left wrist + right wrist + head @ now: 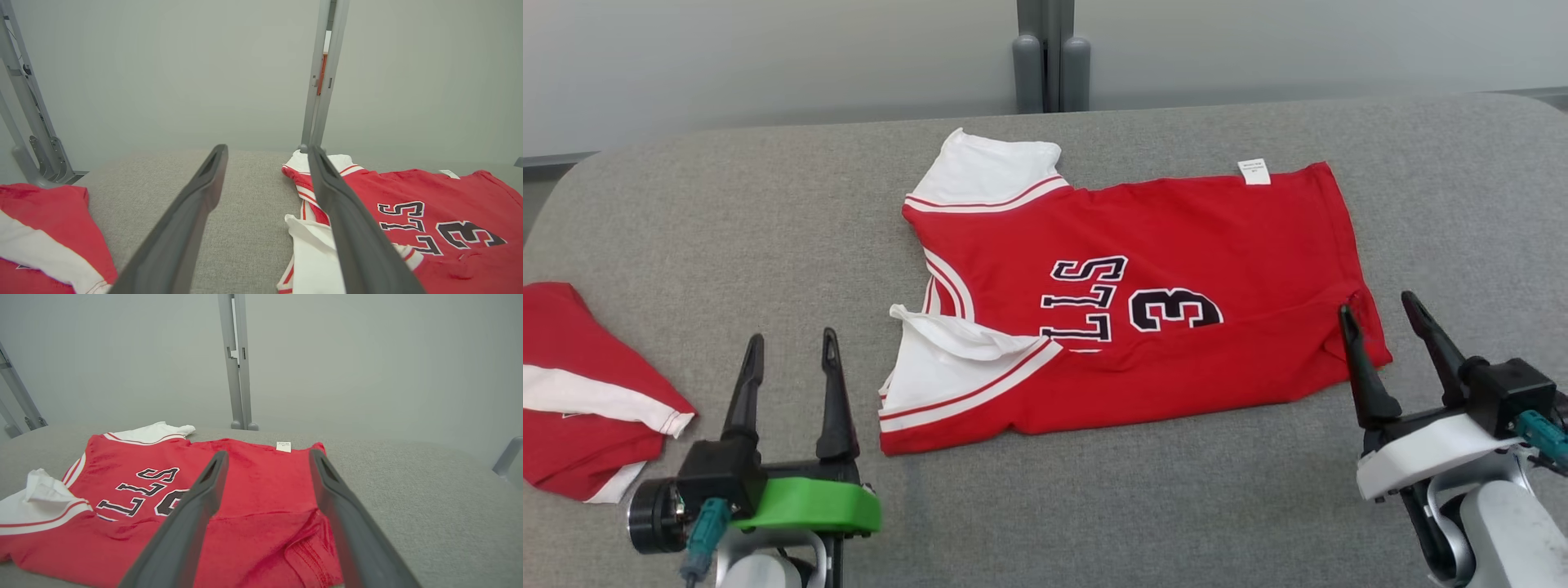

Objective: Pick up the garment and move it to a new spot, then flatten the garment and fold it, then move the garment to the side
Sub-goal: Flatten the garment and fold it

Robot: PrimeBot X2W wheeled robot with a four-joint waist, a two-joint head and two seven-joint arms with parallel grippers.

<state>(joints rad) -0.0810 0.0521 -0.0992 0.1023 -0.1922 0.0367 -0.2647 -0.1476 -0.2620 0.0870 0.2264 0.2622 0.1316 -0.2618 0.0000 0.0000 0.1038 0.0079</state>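
The garment (1176, 269) is a red jersey with white sleeves and black lettering, lying spread on the grey table with its neck end to the left and a white tag at its far edge. It also shows in the left wrist view (457, 204) and the right wrist view (253, 486). My left gripper (792, 351) stands open just left of the jersey's near sleeve, its fingers (196, 204) empty. My right gripper (1380, 314) is open at the jersey's near right corner, where the hem is bunched, with nothing held between its fingers (327, 486).
A second red and white garment (580, 392) lies at the table's left edge, also in the left wrist view (45, 228). The grey padded table (727, 212) has rounded far corners. A grey post (1049, 57) stands behind it before a pale wall.
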